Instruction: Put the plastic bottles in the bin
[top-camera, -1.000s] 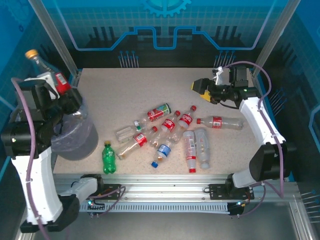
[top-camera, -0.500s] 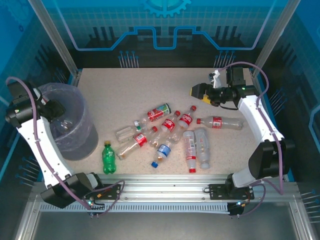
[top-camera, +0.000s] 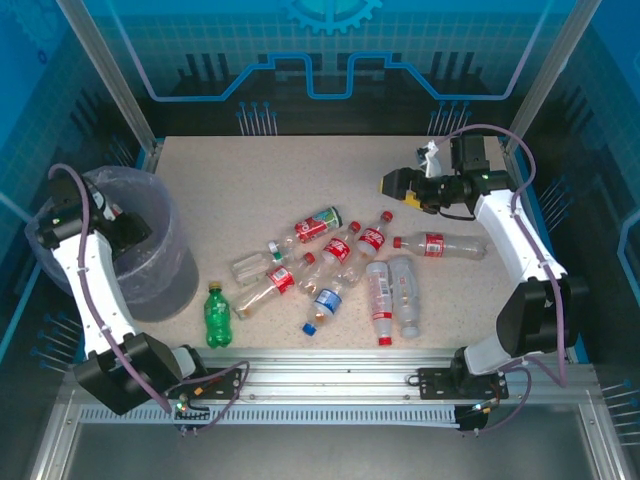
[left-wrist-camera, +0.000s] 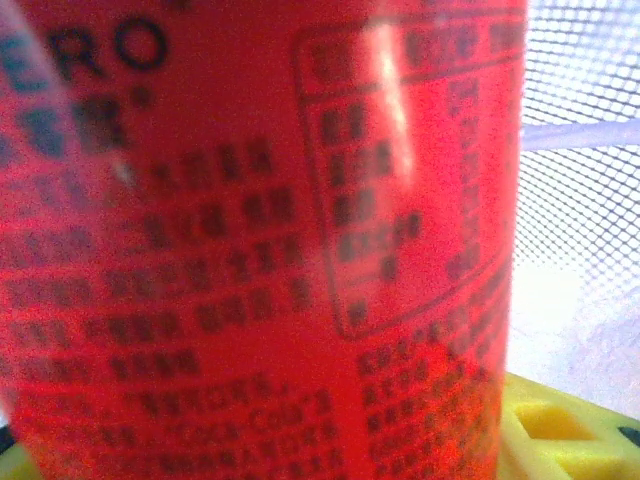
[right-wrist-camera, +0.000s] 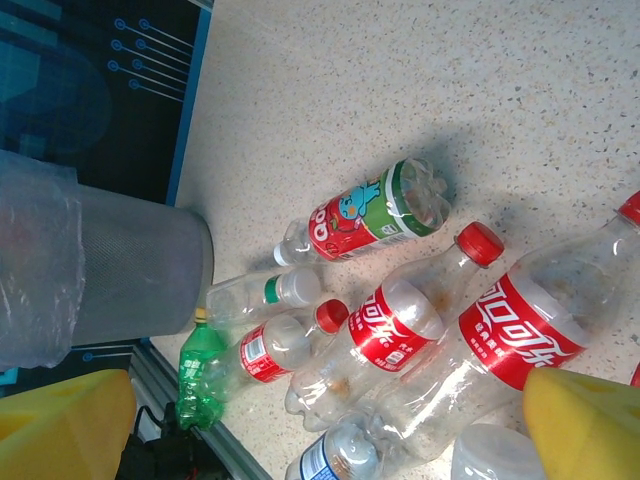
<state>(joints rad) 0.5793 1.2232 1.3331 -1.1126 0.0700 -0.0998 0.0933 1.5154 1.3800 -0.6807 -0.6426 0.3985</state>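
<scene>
Over on the left, the left gripper (top-camera: 128, 233) has dropped from well above the bin (top-camera: 165, 285) to down inside its lilac-lined mouth, taking the red-labelled bottle (left-wrist-camera: 260, 250) with it. A second ago that bottle stood cap-up in the air over the rim. Now its label sits right up against the wrist camera, with the bin's mesh wall behind it and one yellow pad (left-wrist-camera: 560, 432) just beside its lower edge. The jaws look partly closed round the bottle's body, so I'd say it is held and not yet let go. By my reckoning this bottle is one release away from being binned.

Just right of the bin, the green bottle (top-camera: 217, 316) sits near the front edge of the worktop (top-camera: 300, 175). Further along, the other bottles (top-camera: 345, 262) lie in a loose heap on their sides, mostly red caps and labels, with the blue-labelled bottle (top-camera: 325, 300) at the near side.

At the far right, the right gripper (top-camera: 398, 184) hangs above the worktop beyond the heap, jaws spread wide and holding nothing. It has barely shifted. The heap lies below it, apart from its fingers (right-wrist-camera: 585, 425), so most of the job looks to be ahead.
</scene>
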